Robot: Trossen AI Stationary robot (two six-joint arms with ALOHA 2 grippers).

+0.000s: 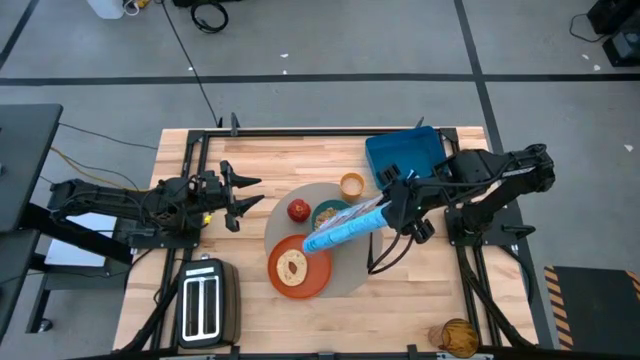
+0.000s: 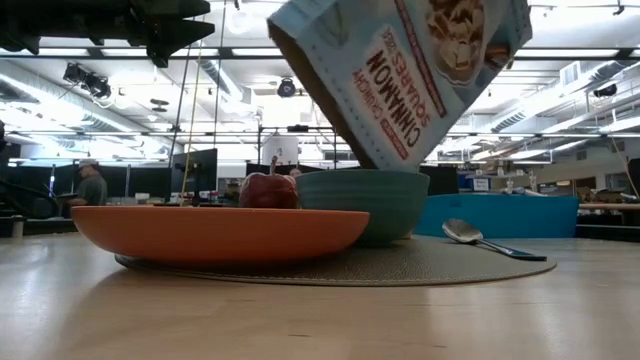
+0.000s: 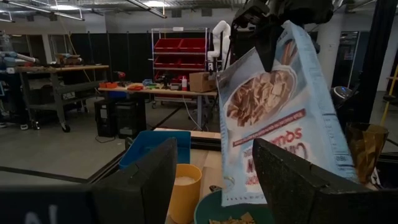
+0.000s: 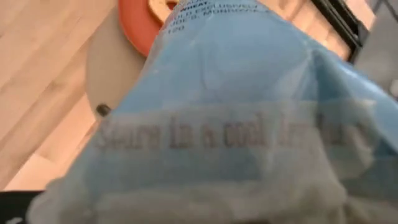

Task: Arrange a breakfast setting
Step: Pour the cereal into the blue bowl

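The right claw point(image 1: 392, 207) is clamped on one end of a light blue cereal bag point(image 1: 345, 229), holding it tilted above the middle of the table point(image 1: 420, 300), its lower end slanting down over the teal bowl point(image 1: 329, 214). In the low view the bag's open corner hangs just above the bowl's rim, and the left wrist view shows cereal pieces already lying in the bowl. The bowl sits on the round grey-beige mat point(image 1: 355, 275), which lies at the table's centre. Beside the bowl, toward the left edge, the red apple point(image 1: 299, 210) rests on the mat. The orange plate point(image 1: 298, 268) sits at the mat's near-left part, partly over its rim, and carries the bagel half point(image 1: 292, 266). The small orange cup point(image 1: 352, 184) stands just off the mat on its far side, near the blue tray point(image 1: 404, 152) that occupies the far right corner. The metal spoon point(image 2: 492, 240) lies on the mat to the right of the bowl, seen clearly in the low view. The silver toaster point(image 1: 207, 302) stands at the near left corner. The left claw point(image 1: 238, 196) hovers with its fingers apart over the left part of the table, facing the mat, holding nothing.
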